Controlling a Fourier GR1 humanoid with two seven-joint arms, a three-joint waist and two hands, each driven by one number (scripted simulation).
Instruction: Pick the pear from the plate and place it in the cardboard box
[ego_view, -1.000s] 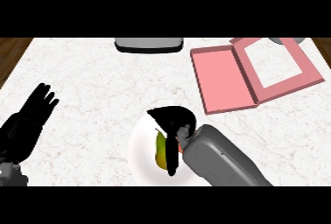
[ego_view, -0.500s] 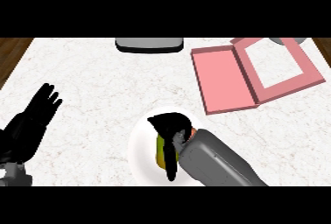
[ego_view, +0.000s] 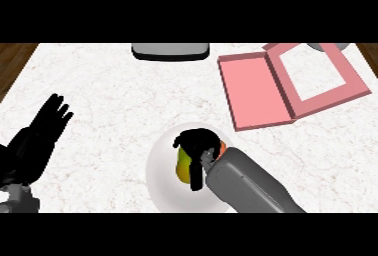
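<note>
Since half a second ago my right hand (ego_view: 198, 146) has barely shifted; it remains over the white plate (ego_view: 164, 170) at the near middle of the tabletop (ego_view: 125, 95), fingers curled round the yellow-green pear (ego_view: 181, 167), which lies on the plate. My left hand (ego_view: 46, 129) rests open at the left edge, fingers straight and pointing far. I see the pink cardboard box (ego_view: 258, 92) lying open at the far right, well apart from the plate. A grey object (ego_view: 170, 51) sits at the far edge.

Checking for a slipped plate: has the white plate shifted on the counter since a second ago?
No. The plate lies at the same spot relative to the pink box.
</note>
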